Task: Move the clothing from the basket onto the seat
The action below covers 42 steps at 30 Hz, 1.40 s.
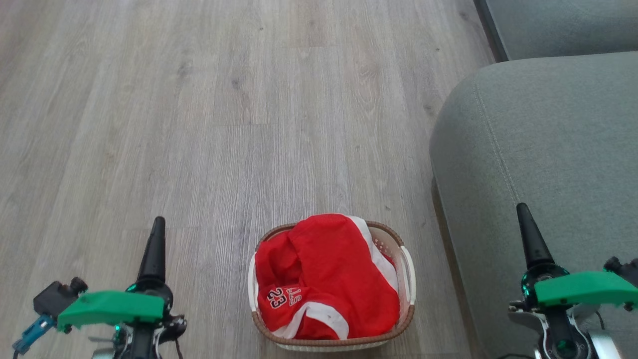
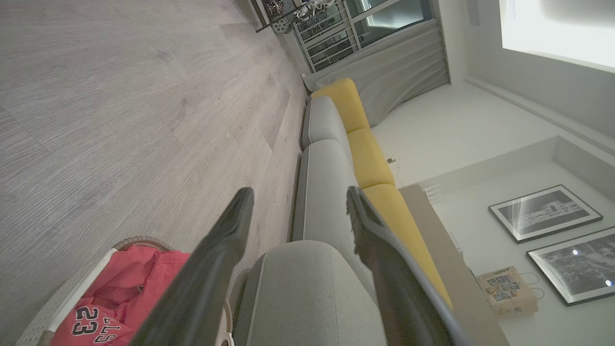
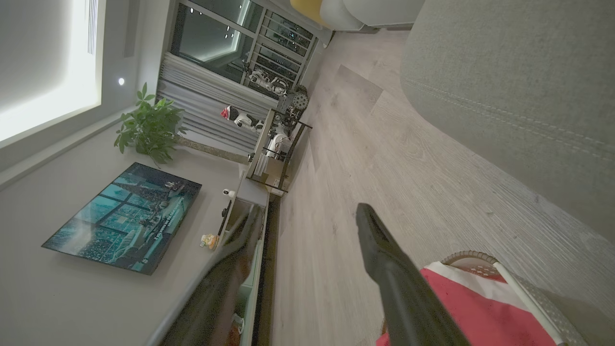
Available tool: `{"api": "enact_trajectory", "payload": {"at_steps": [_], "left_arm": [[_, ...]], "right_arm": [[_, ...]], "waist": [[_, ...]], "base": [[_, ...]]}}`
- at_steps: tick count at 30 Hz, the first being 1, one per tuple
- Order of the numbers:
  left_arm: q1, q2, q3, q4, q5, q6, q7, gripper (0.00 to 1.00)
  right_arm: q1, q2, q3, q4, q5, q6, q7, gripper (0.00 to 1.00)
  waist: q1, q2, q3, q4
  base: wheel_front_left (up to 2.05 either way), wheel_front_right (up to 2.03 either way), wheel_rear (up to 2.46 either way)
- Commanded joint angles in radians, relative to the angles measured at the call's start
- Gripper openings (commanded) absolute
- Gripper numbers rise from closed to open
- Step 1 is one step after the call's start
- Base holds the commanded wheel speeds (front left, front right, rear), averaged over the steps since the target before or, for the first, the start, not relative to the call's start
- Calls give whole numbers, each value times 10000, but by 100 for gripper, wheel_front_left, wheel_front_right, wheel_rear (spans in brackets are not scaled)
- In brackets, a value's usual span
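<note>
**A:** Where is the clothing (image 1: 324, 269) found?

**B:** It is heaped in the basket (image 1: 329, 343), red with white trim, with the number 23 turned upward. The basket is set on the wooden floor (image 1: 199, 124), just beside the grey-green seat (image 1: 548, 139), which lies to its right.

**A:** And how are the claws held?

**B:** The left claw (image 2: 300, 192) is spread wide and empty, and is held left of the basket. The right claw (image 3: 307, 211) is also spread wide and empty, and is seen against the seat in the head view. The clothing is touched by neither.
</note>
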<state>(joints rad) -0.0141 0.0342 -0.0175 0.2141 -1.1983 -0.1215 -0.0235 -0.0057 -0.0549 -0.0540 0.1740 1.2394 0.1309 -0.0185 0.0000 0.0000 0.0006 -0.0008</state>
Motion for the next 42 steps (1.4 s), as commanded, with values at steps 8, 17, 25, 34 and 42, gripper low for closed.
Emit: {"api": "enact_trajectory", "payload": {"at_steps": [8, 17, 25, 34, 42], "left_arm": [[-509, 115, 1, -571, 1650, 123, -312, 100], [-512, 125, -196, -737, 3385, 226, -604, 100], [-524, 128, -322, -880, 4327, 288, -809, 100], [-546, 132, -466, -1088, 5411, 348, -1072, 100], [-596, 137, -585, -1247, 6335, 384, -1307, 100]], "right_arm": [[-177, -351, 403, -621, -1638, -1, -337, 100], [-119, -355, 534, -775, -3273, -1, -632, 100], [-91, -354, 533, -828, -4263, -1, -840, 100], [-73, -336, 556, -991, -5373, -1, -1106, 100], [-46, -312, 594, -1159, -6309, -1, -1344, 100]], "waist": [[0, 0, 1, -1], [0, 0, 36, 13], [0, 0, 46, 15], [0, 0, 64, 26], [0, 0, 100, 41]], "base": [[0, 0, 0], [0, 0, 0], [0, 0, 0], [0, 0, 0], [0, 0, 0]]}}
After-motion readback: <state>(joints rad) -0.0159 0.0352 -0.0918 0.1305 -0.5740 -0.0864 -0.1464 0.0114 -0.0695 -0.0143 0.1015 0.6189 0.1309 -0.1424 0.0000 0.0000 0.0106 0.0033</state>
